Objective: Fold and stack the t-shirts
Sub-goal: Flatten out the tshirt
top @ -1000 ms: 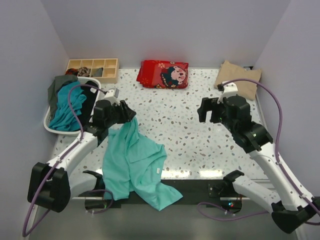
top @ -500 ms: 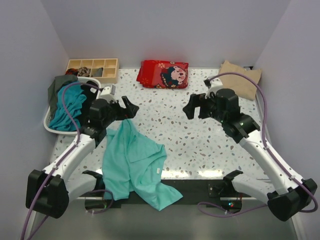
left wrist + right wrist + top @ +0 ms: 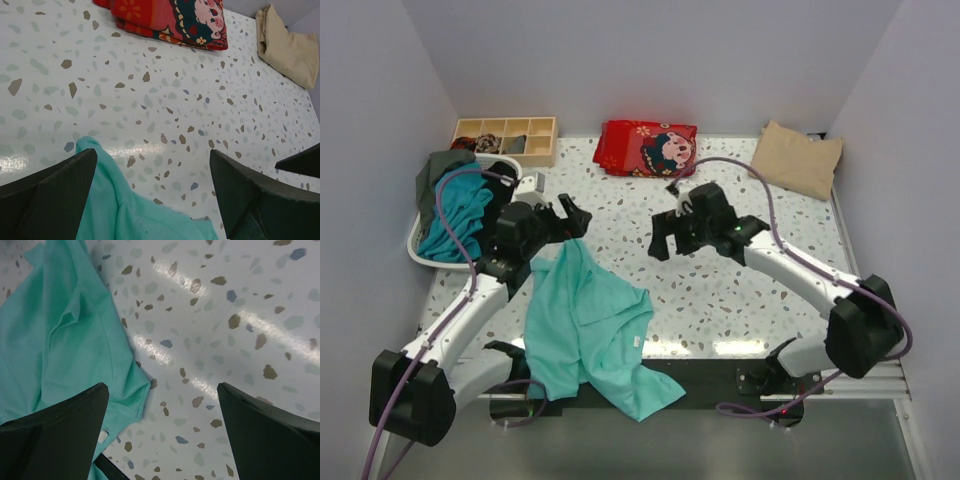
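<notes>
A light turquoise-mint t-shirt (image 3: 585,325) lies crumpled at the table's front left, its lower part hanging over the near edge. My left gripper (image 3: 570,215) hovers open just behind the shirt's top corner (image 3: 115,210), with nothing between its fingers. My right gripper (image 3: 660,240) is open over bare table right of the shirt, whose edge and white label (image 3: 103,435) show in the right wrist view. A folded beige t-shirt (image 3: 798,158) lies at the back right. Teal, black and grey-green t-shirts (image 3: 455,210) fill the basket on the left.
A white basket (image 3: 420,255) stands at the left edge. A wooden compartment box (image 3: 505,138) sits at the back left. A folded red cartoon-print cloth (image 3: 647,148) lies at the back centre. Walls close in on three sides.
My left gripper has opened wider. My right arm has swung left from the right side to the table's middle.
</notes>
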